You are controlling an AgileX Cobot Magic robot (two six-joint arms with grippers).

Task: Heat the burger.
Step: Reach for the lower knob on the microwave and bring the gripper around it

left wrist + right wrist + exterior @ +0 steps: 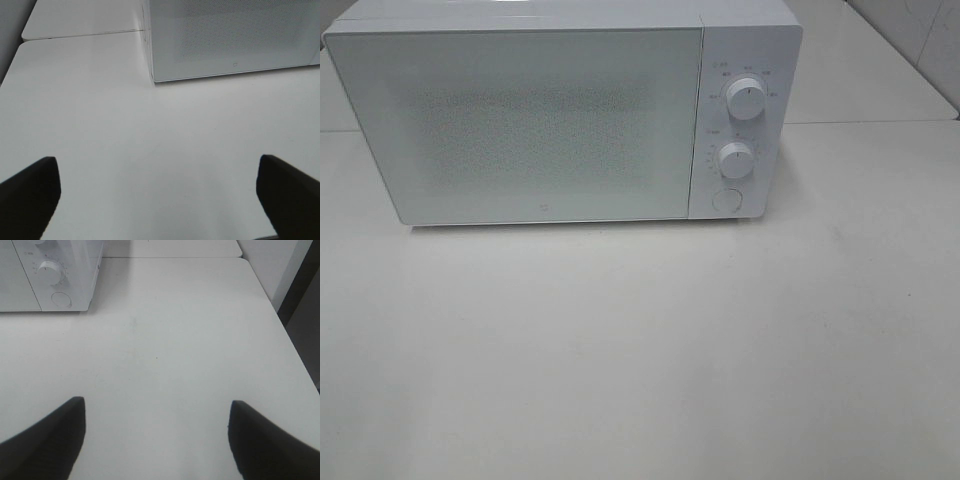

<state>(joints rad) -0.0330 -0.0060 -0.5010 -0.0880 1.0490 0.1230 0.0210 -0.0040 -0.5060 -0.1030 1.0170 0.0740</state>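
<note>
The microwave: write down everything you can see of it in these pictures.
The microwave is a white, glossy box standing upright on the white table, nothing else touching it. Its wide door, shut, has a speckled mesh window and a small logo near its lower edge. The control panel on its right carries an upper knob and a lower knob, both round and white, with a round button beneath.

High camera faces the microwave head-on — wrist views skim the table toward it.
</note>
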